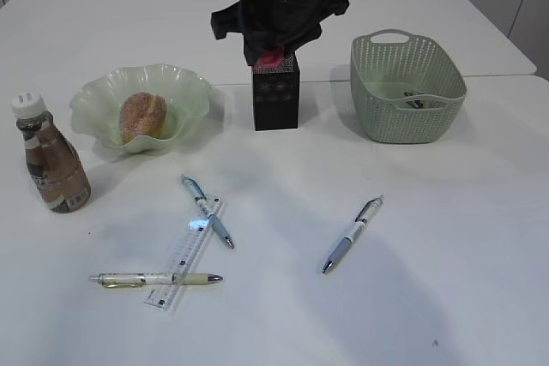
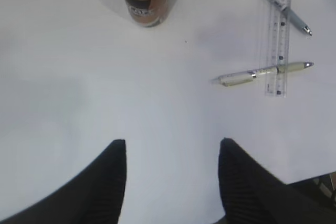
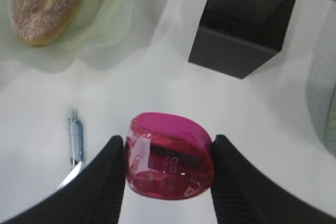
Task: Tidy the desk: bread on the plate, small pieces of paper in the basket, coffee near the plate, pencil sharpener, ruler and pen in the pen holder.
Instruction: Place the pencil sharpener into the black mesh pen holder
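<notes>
Right gripper [image 3: 167, 174] pinching the pink oval plastic pencil sharpener [image 3: 169, 156] above the black mesh pen holder [image 1: 275, 92] — off-centre release could clip the rim. Left gripper [image 2: 172, 153] spread, empty.

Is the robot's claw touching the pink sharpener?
Touching. The right wrist view shows the right gripper with both fingers pressed against the pink sharpener's sides.

Magenta pencil sharpener [image 3: 169, 157] showing dark insert. Black mesh pen holder [image 1: 275, 92]. Pale green weave-patterned basket [image 1: 407, 86]. Translucent green plate [image 1: 141, 109] carrying golden-brown sugared bread [image 1: 142, 117]. Brown coffee bottle [image 1: 51, 158], white cap. Clear ruler [image 1: 187, 255] on white desk [image 1: 446, 237]. Black hand [image 3: 168, 179] gripping sharpener.
</notes>
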`<state>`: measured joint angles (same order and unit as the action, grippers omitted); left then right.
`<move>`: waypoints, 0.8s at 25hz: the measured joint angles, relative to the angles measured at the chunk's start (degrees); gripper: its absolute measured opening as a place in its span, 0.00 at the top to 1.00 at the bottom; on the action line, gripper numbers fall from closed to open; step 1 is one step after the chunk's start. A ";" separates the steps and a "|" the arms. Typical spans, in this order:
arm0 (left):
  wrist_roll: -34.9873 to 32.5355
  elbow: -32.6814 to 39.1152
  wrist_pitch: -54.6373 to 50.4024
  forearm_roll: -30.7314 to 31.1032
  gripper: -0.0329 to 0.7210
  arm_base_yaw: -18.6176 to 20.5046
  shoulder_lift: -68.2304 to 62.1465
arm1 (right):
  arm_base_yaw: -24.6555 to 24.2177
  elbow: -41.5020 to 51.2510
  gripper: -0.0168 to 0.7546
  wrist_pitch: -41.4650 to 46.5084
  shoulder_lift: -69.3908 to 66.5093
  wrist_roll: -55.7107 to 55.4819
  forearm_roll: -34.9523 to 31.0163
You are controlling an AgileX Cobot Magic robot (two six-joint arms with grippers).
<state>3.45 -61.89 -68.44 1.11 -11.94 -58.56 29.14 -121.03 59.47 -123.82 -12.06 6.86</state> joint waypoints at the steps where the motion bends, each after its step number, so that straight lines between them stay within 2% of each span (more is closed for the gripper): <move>1: 0.00 0.00 1.05 0.00 0.43 0.00 0.00 | -0.41 0.00 0.50 -0.72 0.00 0.00 0.00; 8: 0.00 0.00 9.12 0.00 0.43 0.00 0.00 | -3.44 -0.11 0.50 -9.97 -0.09 0.11 2.91; 20: 0.00 0.00 19.50 0.00 0.43 0.00 0.00 | -4.17 -0.11 0.50 -21.28 -6.22 0.11 6.78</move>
<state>3.45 -61.89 -48.95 1.11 -11.94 -58.56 24.97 -121.14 38.19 -130.04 -11.95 13.64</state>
